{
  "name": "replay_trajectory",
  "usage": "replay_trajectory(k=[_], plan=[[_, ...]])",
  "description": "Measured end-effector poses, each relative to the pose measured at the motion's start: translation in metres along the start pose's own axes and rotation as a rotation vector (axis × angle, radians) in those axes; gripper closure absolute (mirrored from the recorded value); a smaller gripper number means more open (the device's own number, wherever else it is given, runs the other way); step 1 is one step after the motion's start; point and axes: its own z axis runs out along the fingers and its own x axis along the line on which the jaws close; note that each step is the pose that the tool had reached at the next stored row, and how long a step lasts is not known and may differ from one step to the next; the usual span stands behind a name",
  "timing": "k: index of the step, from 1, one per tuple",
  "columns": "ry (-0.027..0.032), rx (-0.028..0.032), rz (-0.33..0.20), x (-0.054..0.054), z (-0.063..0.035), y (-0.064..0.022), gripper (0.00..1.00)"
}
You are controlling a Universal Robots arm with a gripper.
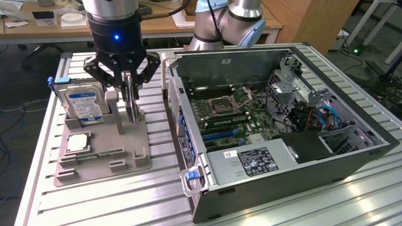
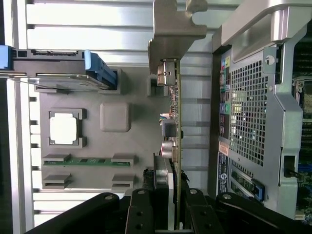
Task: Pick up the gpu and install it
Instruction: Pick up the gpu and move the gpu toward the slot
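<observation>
The gpu [image 1: 133,112] stands on edge in a slot of the grey holder [image 1: 94,165], a thin green card with its silver bracket [image 2: 173,29] at one end. In the wrist view the gpu [image 2: 178,112] is seen edge-on, running down between my fingers [image 2: 163,185]. My gripper [image 1: 129,92] hangs straight over the card with its fingers drawn in on both faces of the upper edge, shut on it. The card's lower edge still meets the holder. The gripper [image 2: 176,207] sits close beside the open computer case [image 1: 283,117].
On the holder [image 2: 136,146] are also a silver hard drive [image 1: 83,103] with a blue label, a processor chip [image 1: 76,142] and a narrow memory stick [image 1: 103,153]. The case lies open, motherboard [image 1: 232,113] and blue slots [image 1: 220,135] exposed. Its rear panel [image 2: 253,107] is close to the card.
</observation>
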Motion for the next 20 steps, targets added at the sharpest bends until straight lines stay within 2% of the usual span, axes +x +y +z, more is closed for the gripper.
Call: replay_trajectory(k=[6, 20], plan=[[0.0003, 0.0033, 0.000, 0.000, -0.0018, -0.0001, 0.72], [0.0000, 0.0033, 0.000, 0.000, -0.0105, 0.0001, 0.72]])
